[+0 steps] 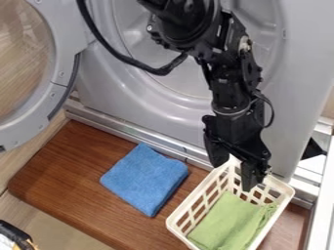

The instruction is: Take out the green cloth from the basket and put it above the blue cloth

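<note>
My gripper (233,177) hangs at the back end of the white basket (184,213), with its two fingers spread open and nothing held between them. Folded green cloth (231,222) lies in the front part of the basket, below and in front of the fingertips. To the left of the basket, a folded blue cloth (145,179) rests flat on the brown wooden board (72,178), apart from the basket.
Behind the board stands a grey machine front (173,110) with a metal rail along its base. Its round door (62,63) hangs open at the upper left. A dark object (14,235) shows at the lower left corner.
</note>
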Robot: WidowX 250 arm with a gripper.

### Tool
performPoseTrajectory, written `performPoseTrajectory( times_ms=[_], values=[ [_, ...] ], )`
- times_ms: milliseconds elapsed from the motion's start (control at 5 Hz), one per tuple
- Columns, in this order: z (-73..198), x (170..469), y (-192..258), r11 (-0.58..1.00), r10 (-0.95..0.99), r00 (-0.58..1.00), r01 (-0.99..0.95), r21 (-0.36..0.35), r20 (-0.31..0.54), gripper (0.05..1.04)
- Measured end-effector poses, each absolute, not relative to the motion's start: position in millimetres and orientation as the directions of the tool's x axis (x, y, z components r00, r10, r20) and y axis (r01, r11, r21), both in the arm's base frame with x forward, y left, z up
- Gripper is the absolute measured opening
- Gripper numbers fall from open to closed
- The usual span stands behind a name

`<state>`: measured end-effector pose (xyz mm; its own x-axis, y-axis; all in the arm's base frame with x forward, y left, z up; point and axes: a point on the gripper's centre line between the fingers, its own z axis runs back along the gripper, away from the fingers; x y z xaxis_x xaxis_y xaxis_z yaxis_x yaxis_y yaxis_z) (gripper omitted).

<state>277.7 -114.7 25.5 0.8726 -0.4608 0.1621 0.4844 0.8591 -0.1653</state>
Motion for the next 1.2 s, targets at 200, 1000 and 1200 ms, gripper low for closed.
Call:
performPoseTrajectory(
  times_ms=[200,1000,1200],
  values=[
    [18,275,-113,0.862,-0.46,0.878,0.478,-0.17,0.133,1.001],
    [-9,268,-132,0.816,-0.548,0.833,0.553,-0.171,0.077,1.001],
    [-18,268,-132,0.813,-0.552,0.831,0.555,-0.178,0.069,1.001]
  ],
)
